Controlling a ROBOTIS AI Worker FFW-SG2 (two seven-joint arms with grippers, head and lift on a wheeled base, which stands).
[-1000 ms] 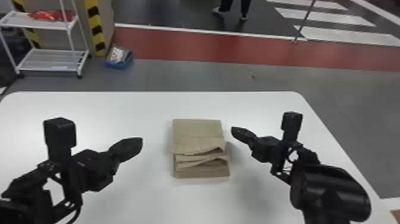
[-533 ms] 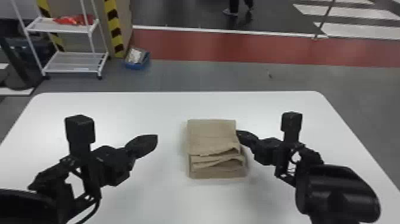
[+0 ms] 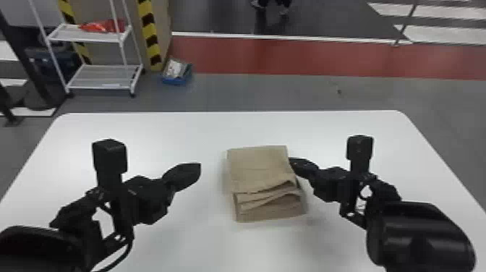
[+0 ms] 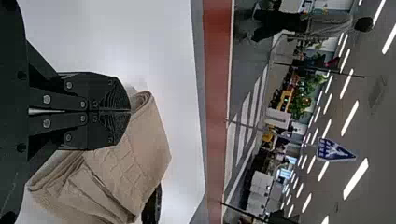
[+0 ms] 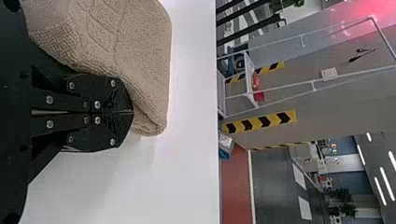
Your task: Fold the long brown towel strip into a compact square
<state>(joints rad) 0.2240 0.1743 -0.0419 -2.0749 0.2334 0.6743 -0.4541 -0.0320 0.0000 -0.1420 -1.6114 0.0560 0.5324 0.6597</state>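
Brown towel [image 3: 258, 168] lies folded on white table [image 3: 173, 134]

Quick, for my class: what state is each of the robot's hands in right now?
Left hand: closed, holding nothing, left of the folded brown towel.
Right hand: closed, holding nothing, at the towel's right edge.
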